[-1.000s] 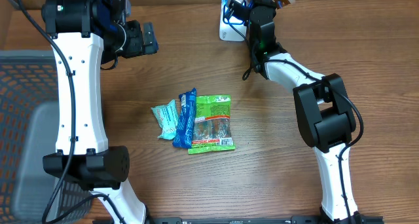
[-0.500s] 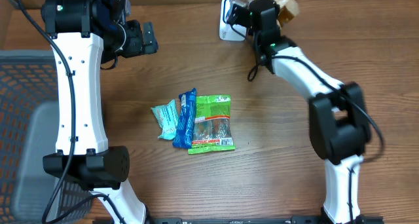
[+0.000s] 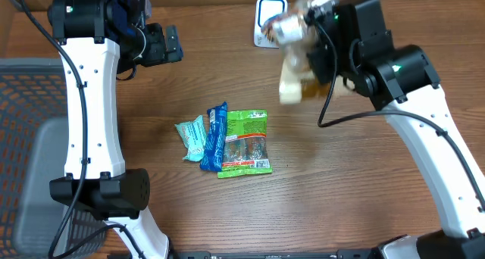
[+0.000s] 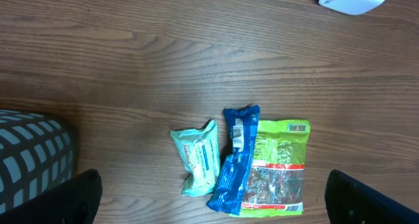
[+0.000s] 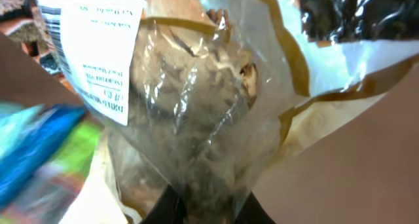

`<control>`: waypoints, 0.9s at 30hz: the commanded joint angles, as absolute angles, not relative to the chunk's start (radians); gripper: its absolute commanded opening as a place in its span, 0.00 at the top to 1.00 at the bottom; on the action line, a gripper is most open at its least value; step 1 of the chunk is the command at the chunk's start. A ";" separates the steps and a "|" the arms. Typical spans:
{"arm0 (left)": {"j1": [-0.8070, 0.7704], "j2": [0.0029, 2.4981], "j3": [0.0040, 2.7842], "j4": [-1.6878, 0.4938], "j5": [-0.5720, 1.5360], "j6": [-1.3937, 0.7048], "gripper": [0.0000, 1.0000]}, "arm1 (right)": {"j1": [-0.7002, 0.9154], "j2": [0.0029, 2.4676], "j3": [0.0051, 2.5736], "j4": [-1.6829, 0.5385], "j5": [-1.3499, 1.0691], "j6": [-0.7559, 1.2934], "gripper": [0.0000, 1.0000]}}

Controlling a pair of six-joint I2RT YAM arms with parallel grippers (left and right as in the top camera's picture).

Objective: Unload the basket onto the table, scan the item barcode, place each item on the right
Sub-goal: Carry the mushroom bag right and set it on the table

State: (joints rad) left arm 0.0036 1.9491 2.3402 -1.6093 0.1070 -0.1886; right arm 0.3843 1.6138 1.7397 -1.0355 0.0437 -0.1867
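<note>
While the clear bag [image 5: 196, 106] of dried brown pieces is pinched by its lower edge in the narrowly closed jaws of the right gripper [image 5: 203, 211], a white barcode label [image 5: 91, 47] is shown on the bag's upper corner, turned toward the wrist camera. From overhead the bag is blurred by motion and is seen in the air just beside the white scanner [image 3: 269, 20], on the side nearer the robot's base. The jaws of the left gripper [image 3: 159, 45] are spread wide and nothing is held in them; it is parked well to the left of the scanner.

Three more packets are laid touching side by side on the wooden table [image 3: 151, 206], well apart from the scanner and toward the robot's base: a teal packet [image 3: 192, 136], a blue packet [image 3: 214, 136] and a green packet [image 3: 244, 141].

The bag's pass at the scanner is judged to be ending. A set-down spot away from the scanner and clear of the three waiting packets is called for next, followed by a release.

Compared with one second ago, the right arm has been swung out: the bag was then held right at the scanner, partly covering it, and the scanner is now mostly uncovered. The left arm and the three packets are unchanged.
</note>
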 commanded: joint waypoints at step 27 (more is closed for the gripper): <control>0.000 1.950 2.358 -1.611 0.100 -0.203 0.00 | -0.337 1.892 1.379 -0.930 -0.219 0.416 0.96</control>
